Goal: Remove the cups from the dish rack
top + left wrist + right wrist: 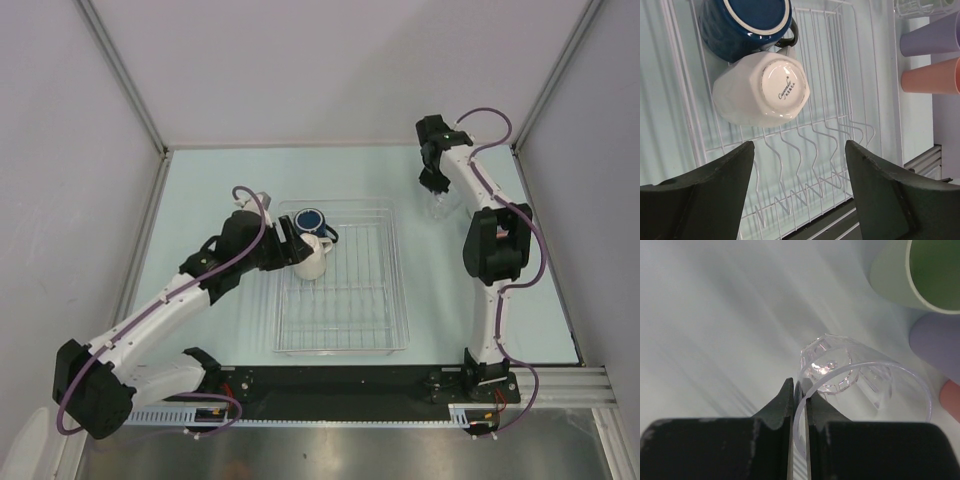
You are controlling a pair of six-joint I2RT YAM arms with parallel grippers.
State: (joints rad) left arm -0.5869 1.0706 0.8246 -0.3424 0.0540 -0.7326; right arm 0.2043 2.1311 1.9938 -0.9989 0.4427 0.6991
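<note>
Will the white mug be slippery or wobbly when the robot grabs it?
Probably slippery: the white mug looks glossy, so the left pincer could slide on it. It looks thick, so likely heavy for its size. It seems to touch the blue mug, so lifting it might nudge that one.
</note>
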